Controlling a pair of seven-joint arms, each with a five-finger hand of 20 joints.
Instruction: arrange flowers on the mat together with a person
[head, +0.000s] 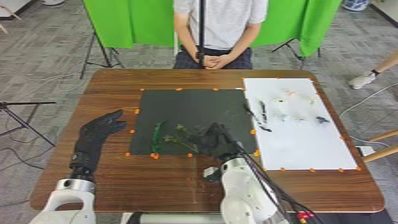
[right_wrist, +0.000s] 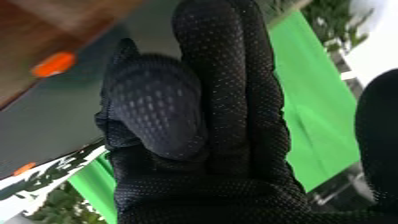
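Right hand (head: 211, 143): held over the mat's near right part, fingers curled in, nothing clamped; presumably placed there for tending the sprigs.
Leafy sprigs (head: 182, 142): laid just beside that hand, on the dark mat (head: 178, 107).
Green stem (head: 157, 137): set lengthwise, perhaps as the arrangement's left side.
Left hand (head: 99, 126): parked beside the mat, fingers extended, probably waiting.
Orange tape (head: 179, 89): apparently stuck there to pin the mat.
White sheet (head: 306, 150): pale flowers (head: 284, 102) spread out, likely spares.
Person's hands (head: 213, 61): clasped, apart from everything.
Writing: none legible.
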